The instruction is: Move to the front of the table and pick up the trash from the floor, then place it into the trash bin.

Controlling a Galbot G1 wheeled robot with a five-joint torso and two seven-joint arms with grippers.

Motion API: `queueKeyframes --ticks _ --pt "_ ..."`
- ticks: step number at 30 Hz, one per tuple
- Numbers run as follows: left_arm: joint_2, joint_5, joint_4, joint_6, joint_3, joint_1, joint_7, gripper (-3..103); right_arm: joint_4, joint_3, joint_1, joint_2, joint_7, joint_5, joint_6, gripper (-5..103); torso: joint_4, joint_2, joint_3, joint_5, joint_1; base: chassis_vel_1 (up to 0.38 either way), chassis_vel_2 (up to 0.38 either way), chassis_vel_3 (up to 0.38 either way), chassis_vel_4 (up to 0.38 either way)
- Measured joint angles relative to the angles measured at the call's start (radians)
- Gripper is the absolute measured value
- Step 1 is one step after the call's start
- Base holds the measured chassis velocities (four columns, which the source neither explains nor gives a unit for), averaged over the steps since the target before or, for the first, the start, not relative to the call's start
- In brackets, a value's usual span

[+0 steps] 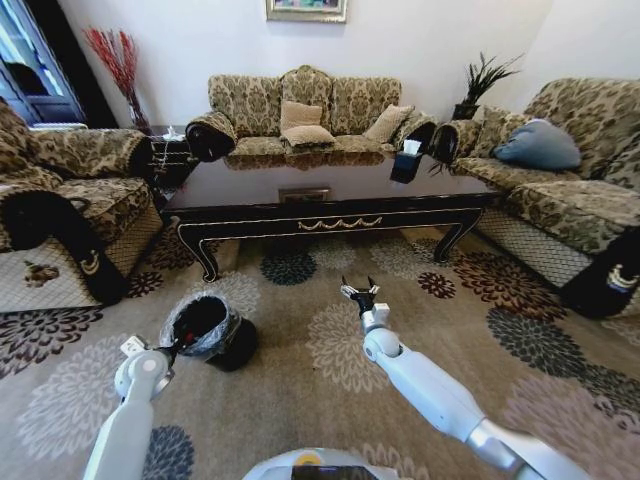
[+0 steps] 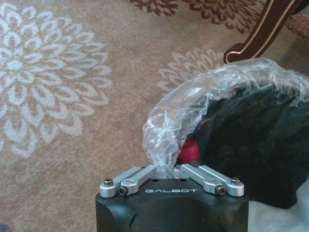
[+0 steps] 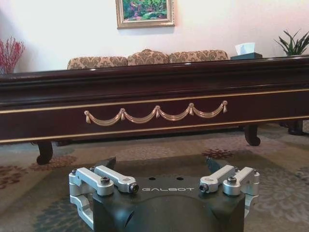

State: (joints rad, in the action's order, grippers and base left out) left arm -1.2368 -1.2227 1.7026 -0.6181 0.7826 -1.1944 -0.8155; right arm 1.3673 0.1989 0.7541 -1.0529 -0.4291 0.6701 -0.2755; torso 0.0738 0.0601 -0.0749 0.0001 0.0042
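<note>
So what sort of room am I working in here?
Most likely a home living room: patterned sofas ring a dark wood coffee table on flowered carpet, with a framed picture on the wall.

Head view high facing table (image 1: pixel 330 195), right wrist low, near it

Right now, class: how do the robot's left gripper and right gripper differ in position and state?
The left gripper sits at the trash bin rim, shut on the plastic liner; the right gripper hangs open and empty over the floor. The left points into the bin; the right faces the table. Both are low, near the carpet.
</note>
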Motion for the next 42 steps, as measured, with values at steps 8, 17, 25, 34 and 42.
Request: queueKeyframes --ticks 8,17,25,34,42 --pt "0.001 -0.029 0.015 -0.013 -0.012 0.006 -0.015 2 -0.02 0.018 -0.022 -0.007 0.0 -0.003 0.003 100 0.0003 0.0 0.0 -0.0003 0.0 0.0 0.0 0.0 0.0" --pt "0.03 -0.113 0.103 -0.032 -0.003 -0.021 -0.082 22 -0.047 0.024 -0.027 -0.035 0.0 -0.013 0.005 100 0.0003 0.0 0.0 -0.0001 0.0 0.0 0.0 0.0 0.0" --pt "0.056 -0.057 0.318 -0.045 0.015 -0.132 -0.115 48 -0.013 -0.028 0.012 -0.015 0.012 -0.004 0.002 100 0.0001 0.0 0.0 0.0001 0.0 0.0 0.0 0.0 0.0" --pt "0.085 0.225 0.585 -0.003 0.03 -0.329 -0.005 86 0.212 -0.195 0.153 0.064 -0.004 0.014 0.031 100 0.0002 0.0 0.0 0.0001 0.0 0.0 0.0 0.0 0.0" --pt "-0.001 0.774 0.673 0.332 0.009 -0.558 0.424 100 0.437 -0.494 0.472 0.154 0.171 -0.063 -0.031 100 0.0001 0.0 0.0 -0.0002 0.0 0.0 0.0 0.0 0.0"
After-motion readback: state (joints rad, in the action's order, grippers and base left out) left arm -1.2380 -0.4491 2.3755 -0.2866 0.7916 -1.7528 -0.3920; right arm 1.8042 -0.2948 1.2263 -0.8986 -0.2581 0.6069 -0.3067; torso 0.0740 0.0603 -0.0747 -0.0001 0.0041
